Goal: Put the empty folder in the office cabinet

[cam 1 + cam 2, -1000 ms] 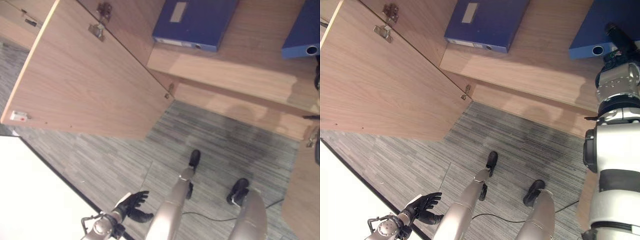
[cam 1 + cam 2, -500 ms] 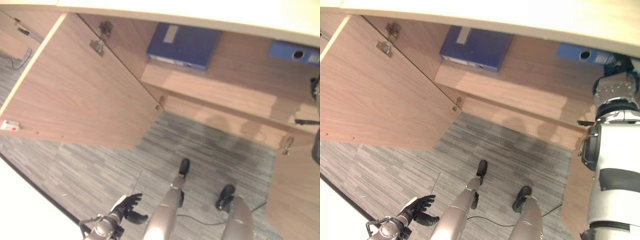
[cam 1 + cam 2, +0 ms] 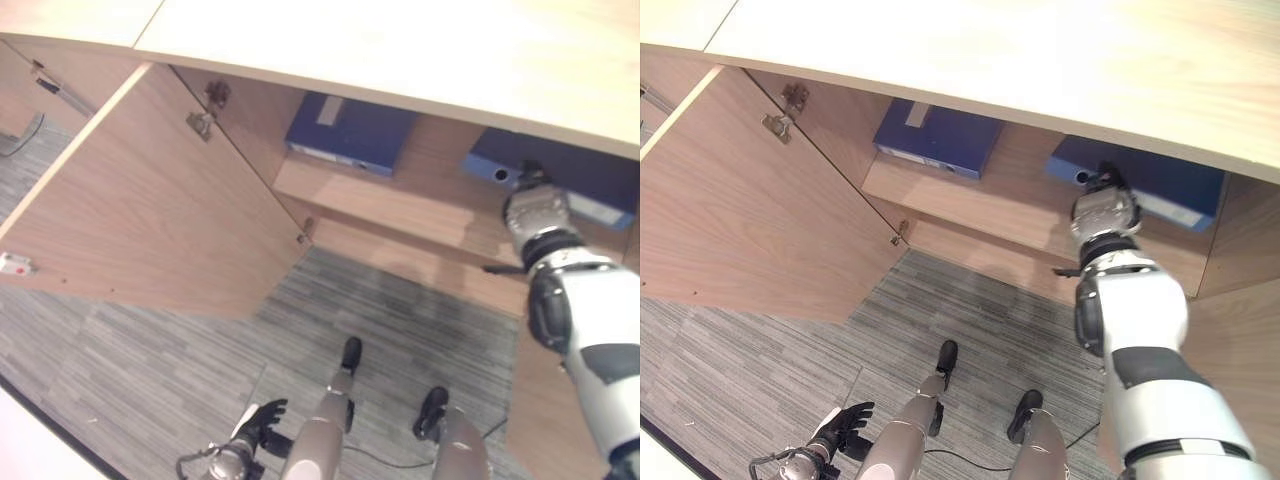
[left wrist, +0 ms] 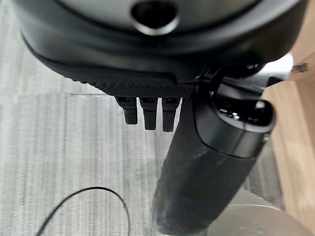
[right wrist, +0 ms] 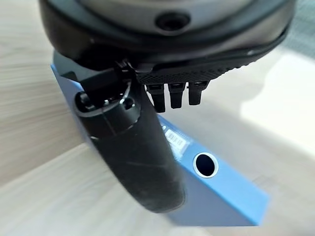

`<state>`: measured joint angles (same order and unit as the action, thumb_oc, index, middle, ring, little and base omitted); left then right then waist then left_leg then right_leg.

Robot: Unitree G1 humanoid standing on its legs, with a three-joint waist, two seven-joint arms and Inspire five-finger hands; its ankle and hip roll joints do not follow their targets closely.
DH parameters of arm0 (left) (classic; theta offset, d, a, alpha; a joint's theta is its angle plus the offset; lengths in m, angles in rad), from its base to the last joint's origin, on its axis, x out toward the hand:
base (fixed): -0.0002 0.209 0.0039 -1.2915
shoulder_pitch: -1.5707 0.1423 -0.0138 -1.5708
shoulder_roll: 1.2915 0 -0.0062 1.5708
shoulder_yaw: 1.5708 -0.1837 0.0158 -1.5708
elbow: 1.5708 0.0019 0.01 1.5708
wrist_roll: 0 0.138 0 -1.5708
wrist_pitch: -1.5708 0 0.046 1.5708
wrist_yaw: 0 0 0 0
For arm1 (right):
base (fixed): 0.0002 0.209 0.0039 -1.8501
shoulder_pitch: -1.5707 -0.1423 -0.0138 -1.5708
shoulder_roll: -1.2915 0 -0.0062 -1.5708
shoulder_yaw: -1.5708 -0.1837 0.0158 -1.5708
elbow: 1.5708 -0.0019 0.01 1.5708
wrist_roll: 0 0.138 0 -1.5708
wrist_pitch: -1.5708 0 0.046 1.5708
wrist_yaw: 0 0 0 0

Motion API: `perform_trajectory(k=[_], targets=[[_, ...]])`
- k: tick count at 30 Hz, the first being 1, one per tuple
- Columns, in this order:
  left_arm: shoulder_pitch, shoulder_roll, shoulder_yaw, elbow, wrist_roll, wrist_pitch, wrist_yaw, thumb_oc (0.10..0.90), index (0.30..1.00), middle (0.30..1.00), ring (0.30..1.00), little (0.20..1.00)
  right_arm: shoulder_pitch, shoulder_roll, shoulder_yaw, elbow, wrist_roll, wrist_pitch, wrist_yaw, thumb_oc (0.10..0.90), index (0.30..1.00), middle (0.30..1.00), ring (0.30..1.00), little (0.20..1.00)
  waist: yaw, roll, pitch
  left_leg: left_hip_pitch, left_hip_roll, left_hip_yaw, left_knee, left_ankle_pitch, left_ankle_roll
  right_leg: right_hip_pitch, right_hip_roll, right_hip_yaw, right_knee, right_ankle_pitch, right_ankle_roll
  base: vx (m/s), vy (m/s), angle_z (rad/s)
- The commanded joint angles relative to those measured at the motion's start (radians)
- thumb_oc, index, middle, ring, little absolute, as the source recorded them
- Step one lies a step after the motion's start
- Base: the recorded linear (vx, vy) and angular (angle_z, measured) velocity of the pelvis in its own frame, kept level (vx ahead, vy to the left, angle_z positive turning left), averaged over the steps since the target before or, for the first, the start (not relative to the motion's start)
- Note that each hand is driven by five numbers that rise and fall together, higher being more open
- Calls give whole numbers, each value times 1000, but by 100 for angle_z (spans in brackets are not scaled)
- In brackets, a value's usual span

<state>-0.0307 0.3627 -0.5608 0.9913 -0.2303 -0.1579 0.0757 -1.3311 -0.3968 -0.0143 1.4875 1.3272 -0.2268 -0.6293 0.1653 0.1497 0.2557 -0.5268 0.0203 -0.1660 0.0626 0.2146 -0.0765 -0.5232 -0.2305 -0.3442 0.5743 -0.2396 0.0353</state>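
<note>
The right hand [image 3: 1103, 185] is raised to the shelf of the office cabinet [image 3: 970, 215], its arm stretched up and forward from the robot's right side. Its thumb lies along the spine of a blue folder [image 5: 216, 184] and its fingers reach over the top, but they are spread open and do not clasp the folder. That folder [image 3: 1160, 185] lies flat on the shelf at the right end, spine outward, with a round finger hole [image 5: 206, 164] and a small white label [image 5: 174, 139] whose print is too small to read. A second blue folder [image 3: 935, 138] lies flat further left on the same shelf, well apart, with a pale blank-looking label on its cover. The cabinet door [image 3: 150, 210] stands swung open on the left, a small white and red tag [image 3: 14, 264] at its edge. The left hand [image 3: 840, 425] hangs low over the grey carpet [image 3: 150, 370], its fingers loosely spread and holding nothing.
</note>
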Motion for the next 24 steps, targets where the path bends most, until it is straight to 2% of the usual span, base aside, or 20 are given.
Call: perform_trajectory(k=[1, 8, 9, 12, 13, 24], targets=[[-61, -1, 2, 79, -27, -11, 24, 800, 900, 900, 900, 900, -84, -114, 38, -114, -39, -69, 22, 800, 900, 900, 900, 900, -1, -35, 45, 98, -10, 32, 88, -234, -32, 126, 42, 39, -224, 48, 77, 0, 0, 0], [-65, -11, -6, 83, -32, -9, 27, 800, 900, 900, 900, 900, -65, -101, 24, -92, -25, -74, 20, 800, 900, 900, 900, 900, -5, -39, 48, 106, -7, 37, 86, -237, -31, 133, 42, 41, -228, 52, 78, 0, 0, 0], [-231, -90, -68, 66, -156, 10, 59, 800, 900, 900, 900, 900, -75, -24, 35, -88, -68, -28, 2, 800, 900, 900, 900, 900, -27, -43, 53, 107, -6, 42, 83, -239, -29, 130, 42, 44, -228, 53, 79, 0, 0, 0], [-227, -97, -71, 55, -164, 3, 66, 800, 900, 900, 900, 900, -69, -34, 33, -66, -67, -24, 12, 800, 900, 900, 900, 900, -24, -41, 53, 108, -6, 42, 83, -240, -29, 133, 42, 43, -230, 52, 79, 1, -7, -5], [-208, -90, -77, 44, -161, 6, 41, 800, 900, 900, 900, 900, -54, -91, 41, -27, -67, 14, 49, 800, 900, 900, 900, 900, -16, -39, 54, 111, -6, 39, 83, -241, -31, 142, 38, 37, -230, 51, 81, 10, -25, -11], [-39, 10, -41, -90, -77, -3, -44, 800, 900, 900, 900, 900, 118, -280, -6, -22, -32, 20, 188, 800, 900, 900, 900, 900, 52, -6, 60, 118, -14, 18, 88, -244, -30, 160, 23, 7, -224, 44, 93, 4, -22, 5]])
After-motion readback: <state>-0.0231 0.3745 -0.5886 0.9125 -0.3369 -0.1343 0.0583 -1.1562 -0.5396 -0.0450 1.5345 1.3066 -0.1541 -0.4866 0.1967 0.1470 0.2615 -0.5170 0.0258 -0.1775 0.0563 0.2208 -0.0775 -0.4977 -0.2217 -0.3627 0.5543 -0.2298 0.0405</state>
